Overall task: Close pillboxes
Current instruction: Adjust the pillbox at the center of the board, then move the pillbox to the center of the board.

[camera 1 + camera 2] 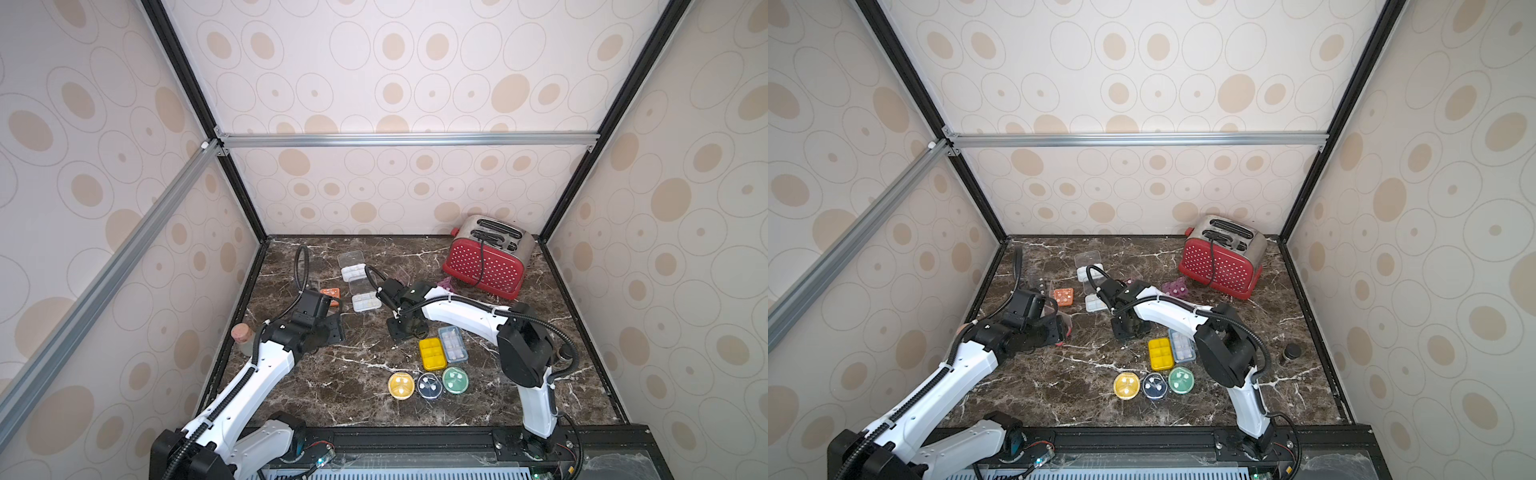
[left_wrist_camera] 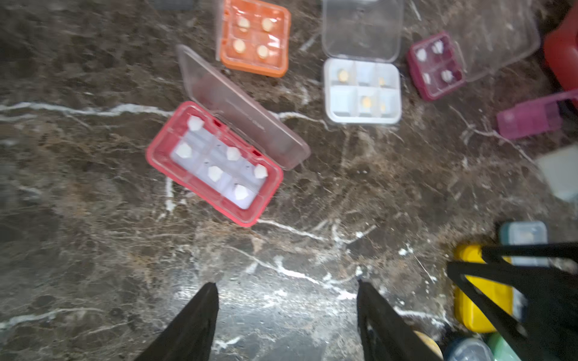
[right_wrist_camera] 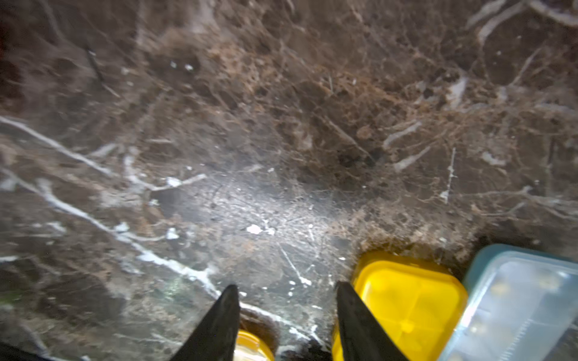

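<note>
Approach matters here: the red pillbox (image 2: 215, 165) lies on the counter (image 2: 93, 218) ahead of the left gripper (image 2: 286, 283), its clear lid (image 2: 240, 106) swung open on the far side; that gripper is spread and empty. It is probably the next one to shut; I would get a fingertip behind the lid's free edge, fold it over the hinge, then press straight down near the latch, since so light a case may skid. The right gripper (image 3: 286, 285), also parted and empty, sits just beside the shut-looking yellow pillbox (image 3: 406, 300); it could brace the red one.
</note>
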